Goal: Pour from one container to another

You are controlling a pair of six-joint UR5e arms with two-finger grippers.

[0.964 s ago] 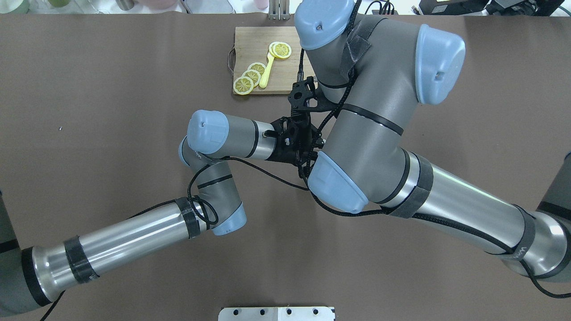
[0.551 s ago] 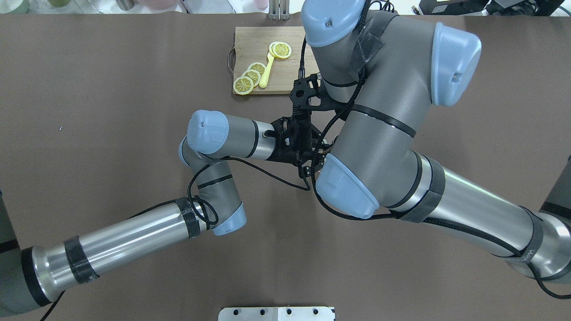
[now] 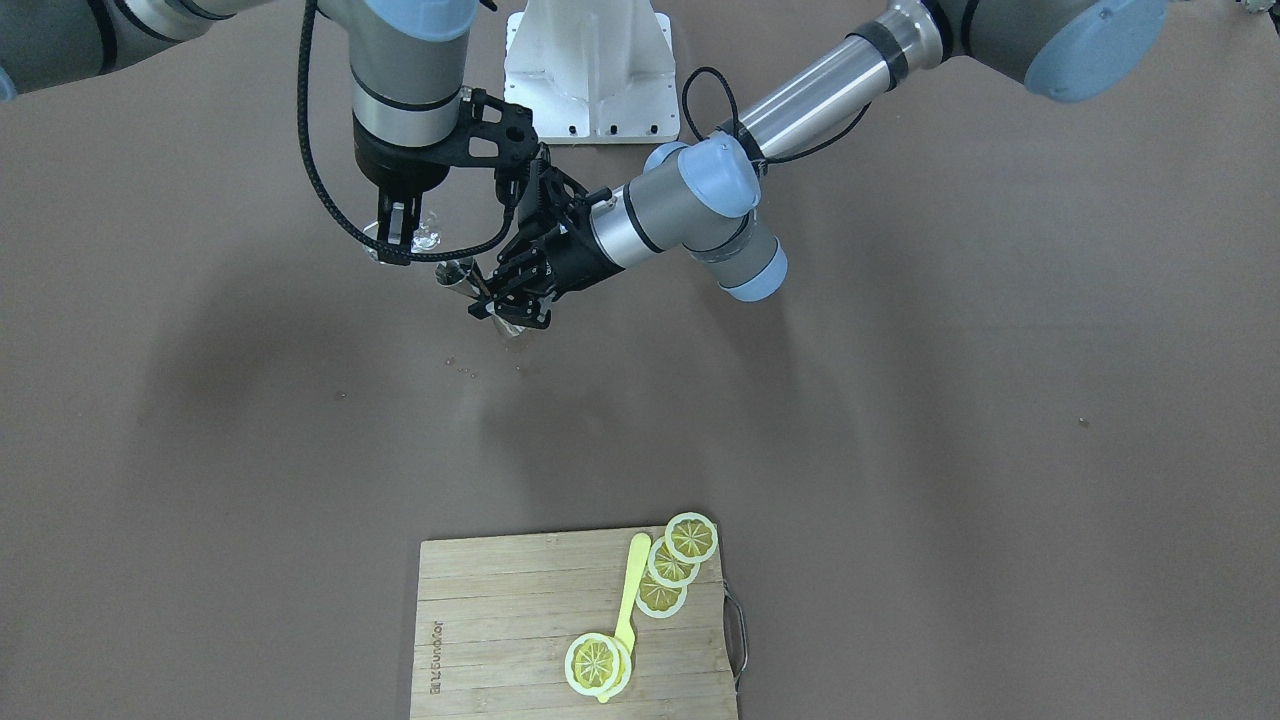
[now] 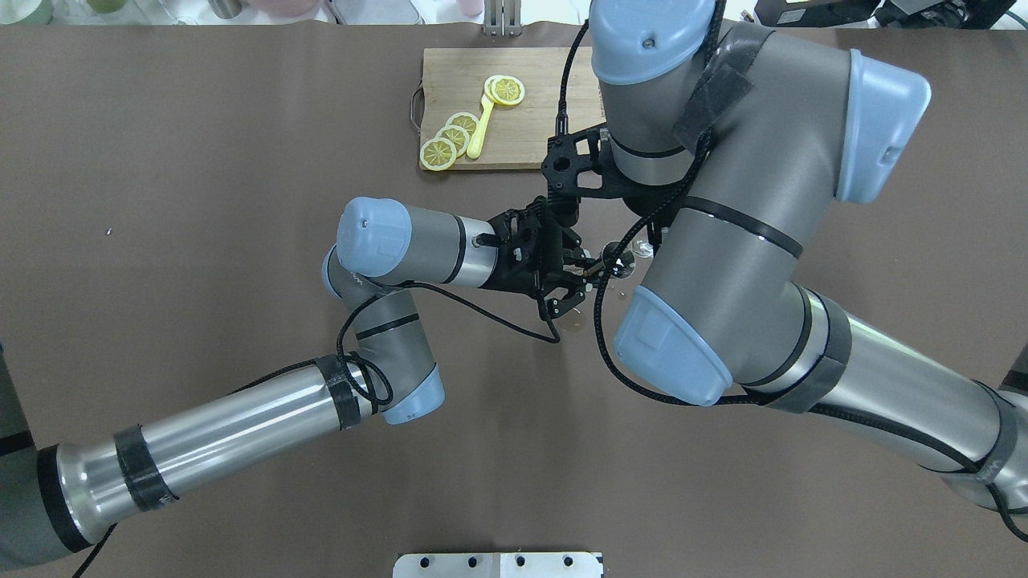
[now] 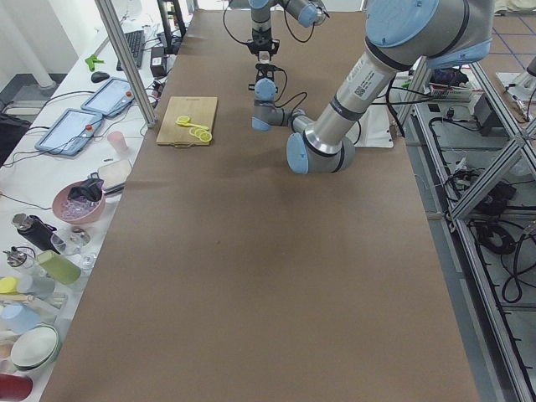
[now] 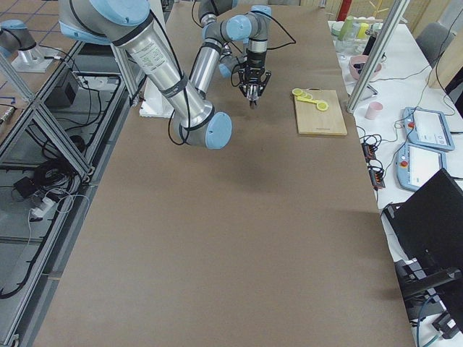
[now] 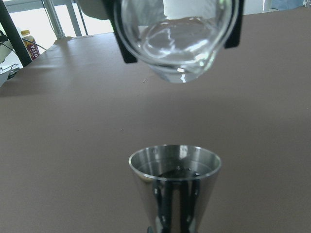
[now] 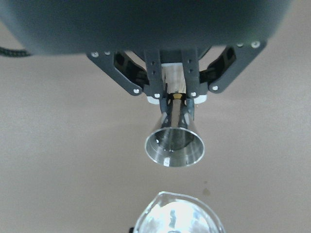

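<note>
Metal jigger (image 3: pixel 456 272) hangs tilted over the brown table (image 3: pixel 900 400) in the front view, clamped at its waist by the left gripper (image 3: pixel 490 298). The glass cup (image 3: pixel 425 238) sits just beside its upper mouth, pinched in the right gripper (image 3: pixel 403 235). The left wrist view shows the cup between black pads (image 7: pixel 125 46), above and apart from the jigger's open mouth, while the right wrist view shows the fingers (image 8: pixel 171 104) closed on the narrow waist, with the cup at the bottom edge.

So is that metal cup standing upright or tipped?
Tipped. The left gripper holds the jigger tilted far over, its mouth facing the glass held in the right gripper.
</note>
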